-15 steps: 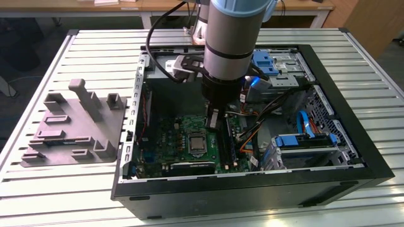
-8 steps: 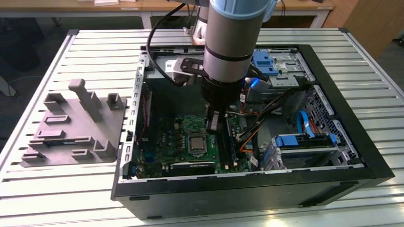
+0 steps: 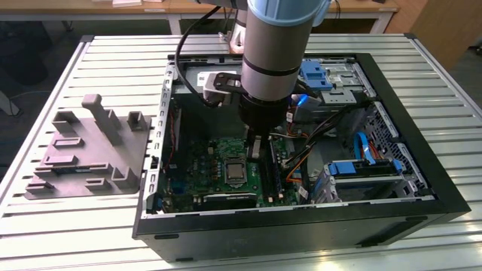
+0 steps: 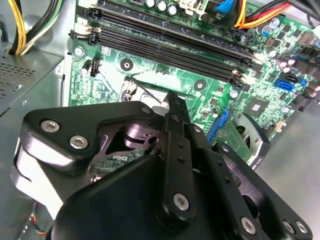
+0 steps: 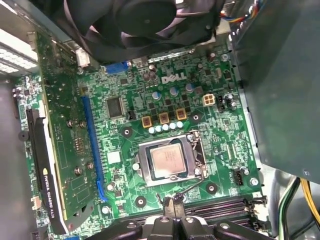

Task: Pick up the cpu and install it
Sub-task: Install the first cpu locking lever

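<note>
The cpu (image 5: 169,161), a small square chip with a pale metal top, lies flat inside the silver socket frame (image 5: 199,150) on the green motherboard (image 5: 225,125). A thin wire lever (image 5: 186,187) runs along the socket's side nearest my fingertips. My gripper (image 5: 172,204) hovers just off that side, over the memory slots (image 5: 220,206), its fingers close together with nothing seen between them. In the exterior view the gripper (image 3: 256,148) hangs inside the open computer case, beside the socket (image 3: 233,169). The second wrist view shows one finger (image 4: 175,107) above the board.
A black fan (image 5: 150,20) and a graphics card (image 5: 47,165) border the board. Bundled cables (image 3: 316,132) and blue drive brackets (image 3: 362,166) fill the case on the exterior view's right. A grey moulded fixture (image 3: 87,149) sits on the slatted table at the left.
</note>
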